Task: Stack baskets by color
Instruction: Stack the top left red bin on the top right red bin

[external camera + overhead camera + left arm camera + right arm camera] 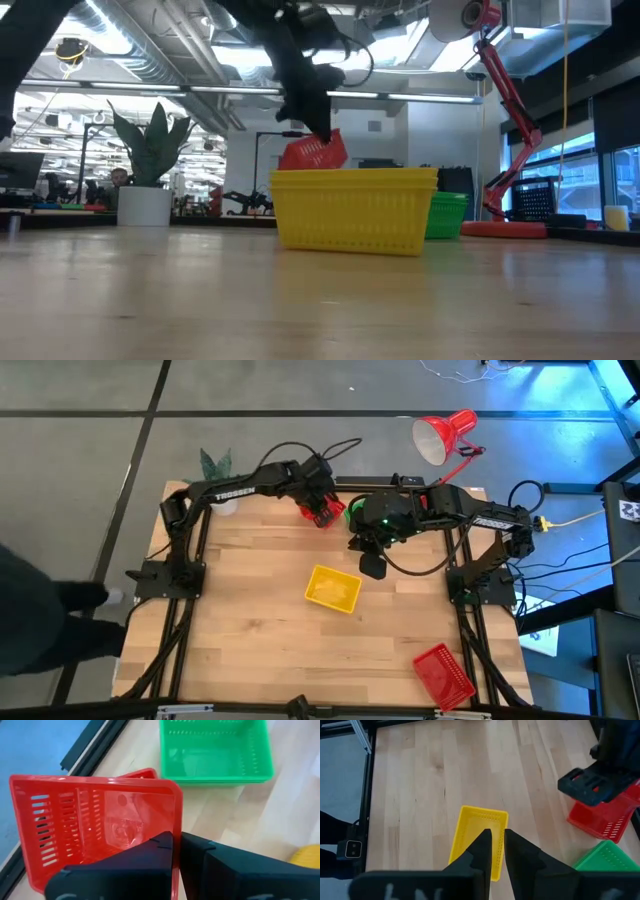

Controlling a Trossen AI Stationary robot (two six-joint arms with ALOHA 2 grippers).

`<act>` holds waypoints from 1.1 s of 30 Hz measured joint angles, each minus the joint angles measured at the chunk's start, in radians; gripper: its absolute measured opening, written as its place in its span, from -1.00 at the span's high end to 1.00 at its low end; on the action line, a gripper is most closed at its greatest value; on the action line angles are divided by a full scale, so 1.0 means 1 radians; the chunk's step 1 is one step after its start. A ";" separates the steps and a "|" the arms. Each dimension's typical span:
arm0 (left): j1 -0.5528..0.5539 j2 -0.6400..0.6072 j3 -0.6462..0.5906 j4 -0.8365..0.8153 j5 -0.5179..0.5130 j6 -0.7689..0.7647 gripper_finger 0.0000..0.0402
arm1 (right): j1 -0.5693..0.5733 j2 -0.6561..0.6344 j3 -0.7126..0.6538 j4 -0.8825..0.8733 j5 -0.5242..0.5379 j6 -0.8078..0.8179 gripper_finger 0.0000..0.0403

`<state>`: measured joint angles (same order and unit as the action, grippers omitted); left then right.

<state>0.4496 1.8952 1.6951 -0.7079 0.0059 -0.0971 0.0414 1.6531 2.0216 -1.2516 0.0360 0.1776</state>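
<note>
My left gripper [176,837] is at the table's far middle, shut on a tilted red basket [322,512]. In the low view this basket [315,152] shows behind the yellow one. A second red rim [142,772] shows just behind the held basket. A green basket [216,750] rests on its bottom on the table right beside it. A yellow basket [333,588] sits on its bottom at the table's middle. Another red basket [443,675] lies at the near right. My right gripper [497,842] hangs above the yellow basket, slightly open with nothing between its fingers. My left gripper pinches one short side wall [175,815] of the red basket at its rim, with one finger inside the basket and one outside. The fingers slant down from the table's left. The basket is tipped up, its open side toward the wrist. Its lower edge is hidden.
A red desk lamp [445,438] stands at the far right corner, and a potted plant [215,463] at the far left. A person in dark clothes [30,610] is beside the table's left edge. Bare wood lies at the near left.
</note>
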 joint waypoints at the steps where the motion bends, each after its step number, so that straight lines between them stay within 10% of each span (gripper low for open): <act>1: 0.000 0.008 0.000 -0.001 -0.003 0.001 1.00 | 0.000 0.000 0.000 0.000 0.000 0.000 0.75; 33: -0.005 0.099 -0.001 -0.130 -0.140 0.082 0.82 | 0.000 0.000 0.000 -0.003 -0.003 0.002 0.75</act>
<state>0.4446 1.9945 1.6943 -0.8376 -0.1345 -0.0154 0.0418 1.6531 2.0216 -1.2549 0.0330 0.1791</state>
